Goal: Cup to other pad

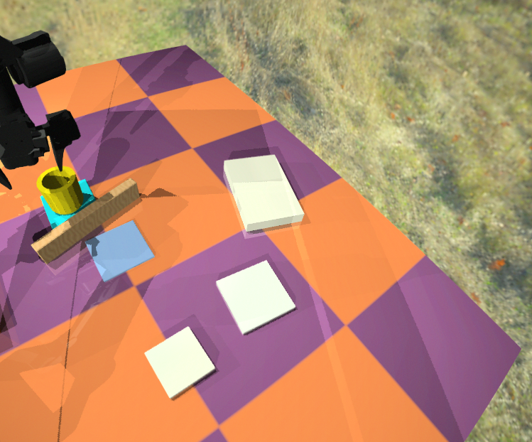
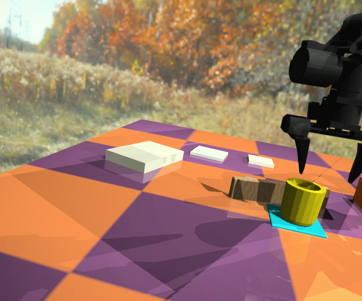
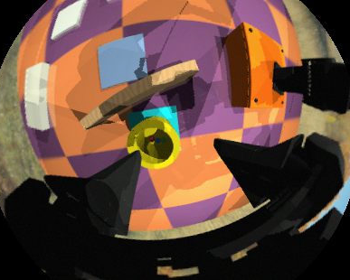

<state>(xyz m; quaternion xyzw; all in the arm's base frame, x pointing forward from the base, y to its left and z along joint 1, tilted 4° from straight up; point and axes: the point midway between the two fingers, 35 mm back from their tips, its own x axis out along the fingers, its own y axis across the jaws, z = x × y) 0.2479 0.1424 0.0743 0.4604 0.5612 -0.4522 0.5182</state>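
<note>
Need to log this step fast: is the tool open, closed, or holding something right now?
Tool: open, holding nothing; it hangs above the yellow cup, which stands on the cyan pad.

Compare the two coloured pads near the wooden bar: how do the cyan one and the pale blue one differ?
The cyan pad carries the upright yellow cup; nothing stands on the pale blue pad. They lie on opposite sides of the wooden bar, the cyan one being nearer the open claw. The pale blue pad shows whole in the top view, while the cup and bar hide much of the cyan pad. Both are thin, flat squares.
</note>
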